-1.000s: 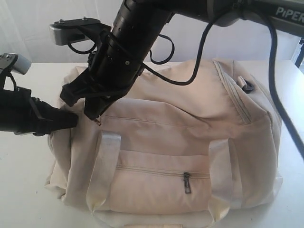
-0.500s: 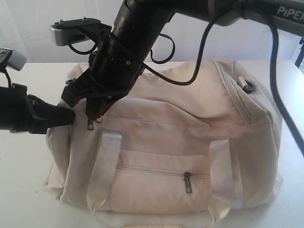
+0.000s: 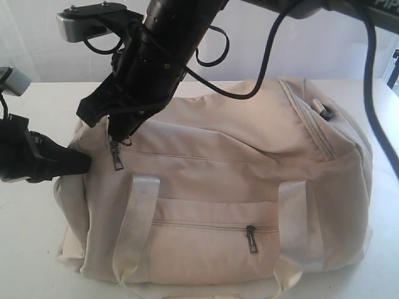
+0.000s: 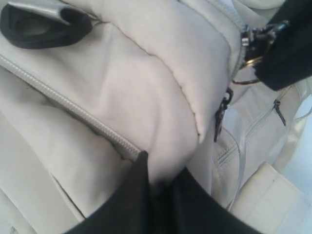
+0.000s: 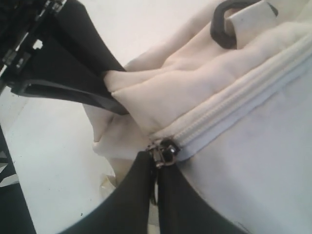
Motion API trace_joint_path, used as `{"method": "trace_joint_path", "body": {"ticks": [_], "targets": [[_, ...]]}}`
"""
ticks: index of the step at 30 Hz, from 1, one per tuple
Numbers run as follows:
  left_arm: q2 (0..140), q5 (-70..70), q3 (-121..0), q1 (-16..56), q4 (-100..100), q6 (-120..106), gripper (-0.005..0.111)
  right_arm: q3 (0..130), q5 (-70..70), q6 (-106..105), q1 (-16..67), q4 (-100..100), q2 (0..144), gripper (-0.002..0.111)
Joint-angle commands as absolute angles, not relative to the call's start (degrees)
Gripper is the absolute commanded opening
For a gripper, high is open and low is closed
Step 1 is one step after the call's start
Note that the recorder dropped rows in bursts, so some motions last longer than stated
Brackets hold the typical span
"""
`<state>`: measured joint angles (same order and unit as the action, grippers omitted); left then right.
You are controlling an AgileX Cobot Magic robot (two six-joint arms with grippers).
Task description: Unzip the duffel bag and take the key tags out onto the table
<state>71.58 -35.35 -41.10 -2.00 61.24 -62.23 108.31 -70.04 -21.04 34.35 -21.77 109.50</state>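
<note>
Duffel bag (image 3: 249, 180) end in left hand (image 3: 86, 163); right hand (image 3: 118, 137) grips zipper (image 5: 163, 153).

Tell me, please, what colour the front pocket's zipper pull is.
Dark grey zipper pull, clearest in exterior view.

one duffel bag (image 3: 237, 168), one table (image 3: 25, 249), two pincers (image 3: 84, 163) (image 3: 120, 137), two pale straps (image 3: 138, 212) (image 3: 292, 218), two hanging zipper pulls (image 3: 116, 159) (image 3: 251, 238)

A plain white backdrop (image 3: 37, 43) stands behind, a dark post (image 3: 394, 68) beside it.
</note>
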Motion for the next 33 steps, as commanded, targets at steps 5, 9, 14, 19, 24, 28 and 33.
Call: {"method": "trace_joint_path", "body": {"ticks": [5, 9, 14, 19, 24, 28, 33], "targets": [[71.0, -41.6, -40.8, -1.6, 59.1, -61.6, 0.000, 109.4, -61.5, -21.6, 34.2, -20.8, 109.7, 0.000], [71.0, -41.7, -40.7, -1.6, 58.9, -61.5, 0.000, 109.4, -57.7, -21.4, 34.2, -19.7, 109.8, 0.000], [71.0, -42.1, -40.7, -1.6, 58.7, -61.4, 0.000, 109.4, -55.5, -20.5, 33.6, -17.8, 111.2, 0.000], [71.0, -42.9, -40.7, -1.6, 58.6, -61.4, 0.000, 109.6, -52.2, -19.6, 32.3, -18.2, 112.9, 0.000], [71.0, -43.0, -40.7, -1.6, 58.2, -61.4, 0.000, 112.4, -52.2, -18.8, 31.3, -18.3, 114.3, 0.000], [71.0, -43.1, -40.7, -1.6, 58.2, -61.4, 0.000, 115.0, -52.1, -17.8, 30.3, -18.5, 115.5, 0.000], [71.0, -43.1, -40.7, -1.6, 58.1, -61.4, 0.000, 117.4, -53.9, -17.7, 28.7, -20.1, 117.3, 0.000]]}}
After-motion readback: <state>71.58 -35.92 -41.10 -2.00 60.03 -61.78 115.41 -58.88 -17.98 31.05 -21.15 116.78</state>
